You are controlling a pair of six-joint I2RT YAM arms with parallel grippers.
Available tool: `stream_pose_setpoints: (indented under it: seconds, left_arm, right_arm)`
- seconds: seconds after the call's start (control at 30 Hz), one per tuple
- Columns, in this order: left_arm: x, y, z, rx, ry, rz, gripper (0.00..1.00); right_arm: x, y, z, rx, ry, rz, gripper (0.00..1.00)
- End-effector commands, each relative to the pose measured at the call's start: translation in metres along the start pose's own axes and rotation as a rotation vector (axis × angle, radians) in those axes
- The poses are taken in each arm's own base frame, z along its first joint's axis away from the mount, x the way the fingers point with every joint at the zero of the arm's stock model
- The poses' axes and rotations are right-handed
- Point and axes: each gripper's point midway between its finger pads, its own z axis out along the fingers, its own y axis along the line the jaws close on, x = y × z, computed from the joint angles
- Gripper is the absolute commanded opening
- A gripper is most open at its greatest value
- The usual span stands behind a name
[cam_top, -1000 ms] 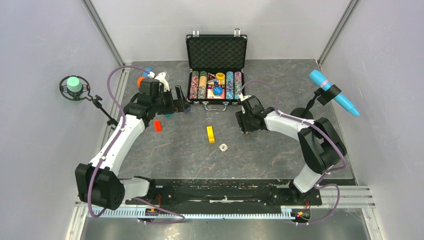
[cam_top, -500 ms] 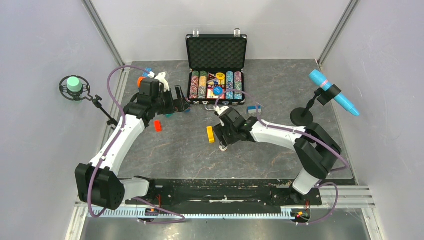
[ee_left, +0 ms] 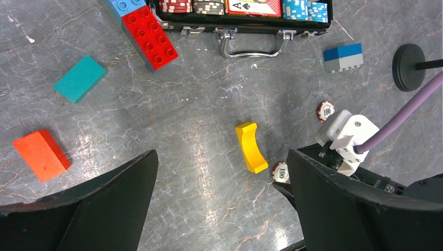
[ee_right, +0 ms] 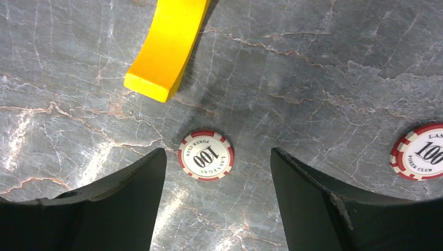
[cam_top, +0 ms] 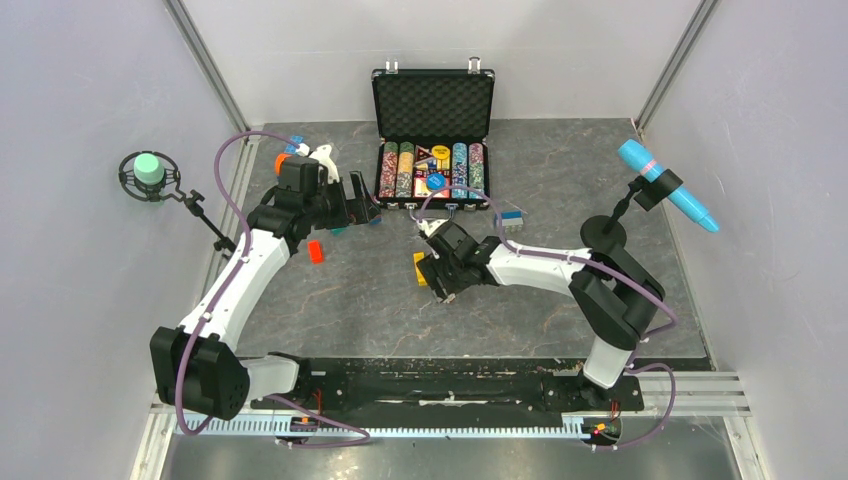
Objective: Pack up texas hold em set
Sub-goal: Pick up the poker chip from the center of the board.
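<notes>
Chip [ee_right: 205,156]: a round disc marked 100, red and pale at the rim, lying flat on the table [ee_right: 324,73].
Handling: it is judged to be light, stiff and thin, with a smooth rim. Little height is offered to the fingers, so it may slip out or flip up when it is pressed.
Where to hold: the rim is probably best taken on two opposite sides, with the fingertips lowered almost to the table.
Right gripper [ee_right: 215,157]: it is opened wide and nothing is held.
Chip and gripper: in the right wrist view the chip is seen at the lower centre, between the two fingers and touching neither. It lies nearer to the finger on the left of the frame.
Second chip [ee_right: 422,151]: it is cut by the right edge of the same frame and lies outside the fingers.
Yellow block [ee_right: 167,47]: it is at the upper left, near the chip but apart from it.
Case [cam_top: 433,140]: it is open at the upper centre of the top view, with rows of chips inside, well apart from the loose chips.
Left gripper [ee_left: 222,162]: it is also opened wide and empty.
</notes>
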Motion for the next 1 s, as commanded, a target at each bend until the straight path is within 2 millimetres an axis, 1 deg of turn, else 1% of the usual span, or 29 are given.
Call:
stream_pose_setpoints:
  seconds: [0.0, 0.2, 0.37, 0.6, 0.8, 0.97]
  left_arm:
    - [-0.008, -0.003, -0.003, 0.028, -0.031, 0.025, 1.0]
    - [-0.007, -0.003, -0.002, 0.029, -0.027, 0.024, 1.0]
    - [-0.006, -0.003, -0.002, 0.029, -0.026, 0.022, 1.0]
    - [-0.007, -0.003, -0.002, 0.029, -0.027, 0.024, 1.0]
    - [-0.007, -0.003, -0.002, 0.029, -0.027, 0.024, 1.0]
    - [-0.007, -0.003, -0.002, 0.03, -0.027, 0.024, 1.0]
  right_arm:
    - [-0.011, 0.01, -0.003, -0.014, -0.024, -0.006, 0.75]
    - [-0.001, 0.007, -0.001, 0.012, 0.002, -0.022, 0.7]
    - [0.006, 0.005, 0.003, 0.035, 0.027, -0.042, 0.62]
    - [0.01, 0.006, 0.007, 0.051, 0.048, -0.069, 0.59]
    - [0.015, 0.006, 0.007, 0.049, 0.061, -0.068, 0.5]
    - [0.015, 0.006, 0.008, 0.051, 0.063, -0.062, 0.4]
